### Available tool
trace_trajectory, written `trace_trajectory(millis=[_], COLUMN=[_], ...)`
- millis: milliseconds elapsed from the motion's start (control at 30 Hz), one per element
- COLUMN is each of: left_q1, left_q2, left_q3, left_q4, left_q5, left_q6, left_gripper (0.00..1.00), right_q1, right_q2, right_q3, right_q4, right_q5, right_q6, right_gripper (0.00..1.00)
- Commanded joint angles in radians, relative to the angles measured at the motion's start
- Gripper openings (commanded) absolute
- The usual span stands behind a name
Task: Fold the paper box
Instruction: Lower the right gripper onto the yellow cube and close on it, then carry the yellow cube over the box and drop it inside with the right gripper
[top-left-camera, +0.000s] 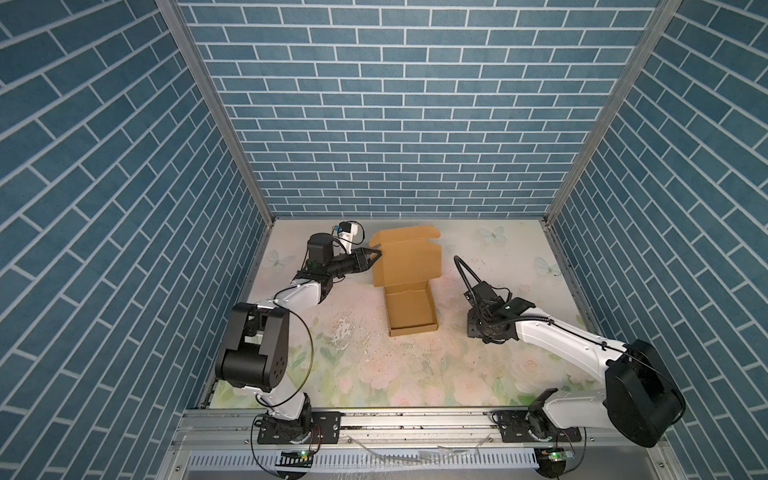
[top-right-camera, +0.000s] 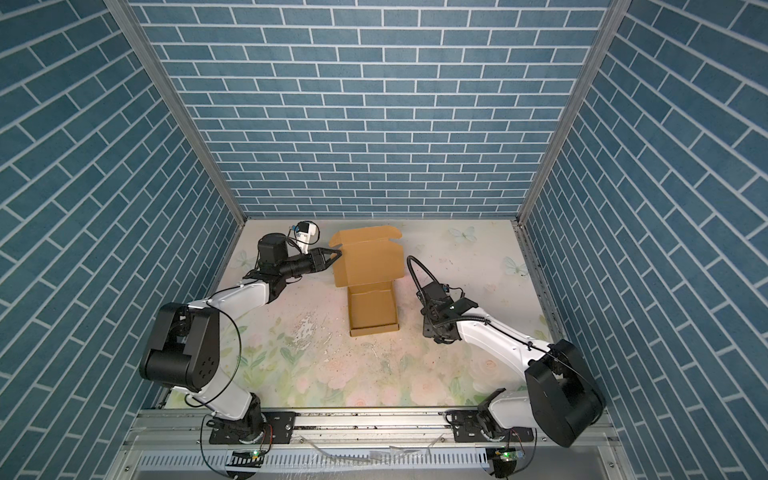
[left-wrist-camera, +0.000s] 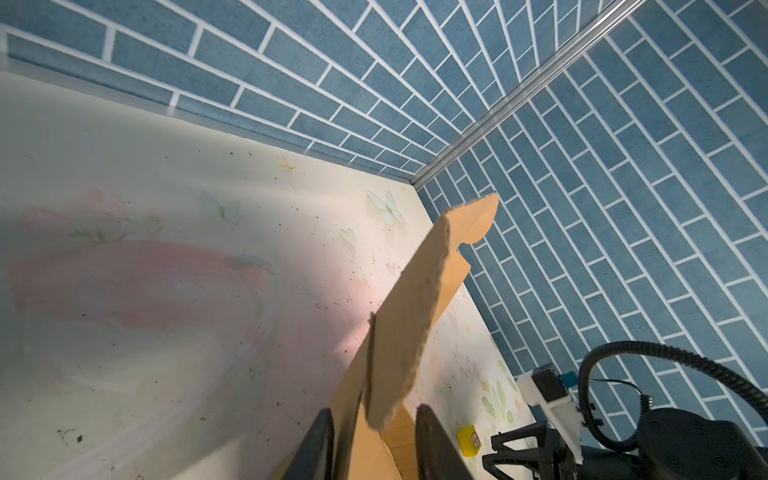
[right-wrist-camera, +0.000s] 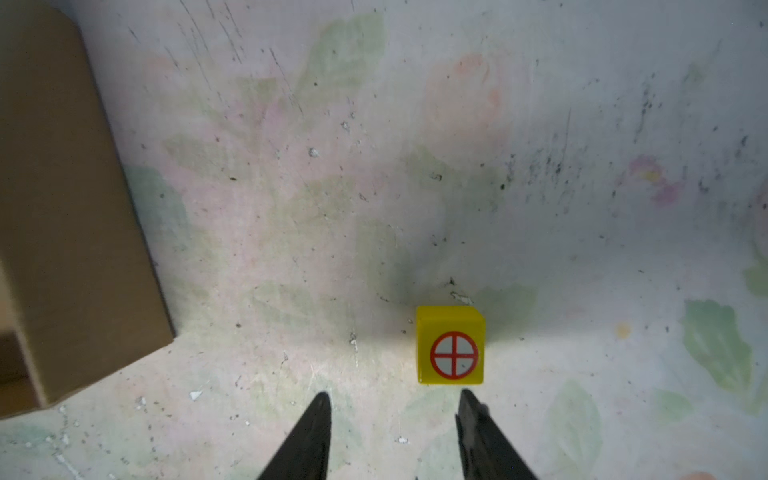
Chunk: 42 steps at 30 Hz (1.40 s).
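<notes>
The paper box (top-left-camera: 409, 286) (top-right-camera: 370, 282) is brown cardboard standing mid-table in both top views. Its shallow tray (top-left-camera: 411, 309) is formed and its lid (top-left-camera: 405, 257) stands upright behind it. My left gripper (top-left-camera: 377, 255) (top-right-camera: 337, 257) is at the lid's left edge. In the left wrist view it (left-wrist-camera: 374, 411) stands open and straddles the lid's side flap (left-wrist-camera: 419, 307), with a gap at one finger. My right gripper (right-wrist-camera: 395, 399) hangs open over the table to the right of the tray, holding nothing. The box's outer wall (right-wrist-camera: 62, 208) shows in the right wrist view.
A small yellow cube (right-wrist-camera: 451, 345) (left-wrist-camera: 469, 441) with a red crossed circle lies on the floral mat, just ahead of one right finger. In the top views the right wrist (top-left-camera: 488, 309) covers it. Blue brick walls close in three sides; a metal rail (top-left-camera: 415, 424) runs along the front.
</notes>
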<state>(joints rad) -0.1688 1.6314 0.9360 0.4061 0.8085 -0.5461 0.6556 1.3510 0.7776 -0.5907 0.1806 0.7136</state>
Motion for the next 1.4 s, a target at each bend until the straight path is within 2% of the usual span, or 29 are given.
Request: trace_trajectory(millis=[0, 500, 900, 1167, 1367], left_q1=[-0.006, -0.006, -0.009, -0.008, -0.011], left_q2=[-0.023, -0.027, -0.030, -0.036, -0.035], left_q3=[0.001, -0.001, 0.000, -0.005, 0.001], left_q4=[0.002, 0.016, 0.024, 0.023, 0.015], left_q5=[0.006, 0.006, 0.005, 0.005, 0.003], left_q6=[0.006, -0.012, -0.019, -0.013, -0.023], left_gripper=[0.35, 0.35, 0.35, 0.35, 0.35], right_q1=[-0.008, -0.071, -0.099, -0.101, -0.086], right_q2=[0.020, 0.096, 0.124, 0.105, 0.104], right_q3=[-0.010, -0.034, -0.049, 0.011, 0.170], right_q4=[-0.019, 0.025, 0.094, 0.053, -0.012], right_q5=[0.043, 0.008, -0.032, -0.025, -0.073], right_q6=[0.059, 0.009, -0.022, -0.048, -0.099], right_gripper=[0.50, 0.49, 0.32, 0.29, 0.28])
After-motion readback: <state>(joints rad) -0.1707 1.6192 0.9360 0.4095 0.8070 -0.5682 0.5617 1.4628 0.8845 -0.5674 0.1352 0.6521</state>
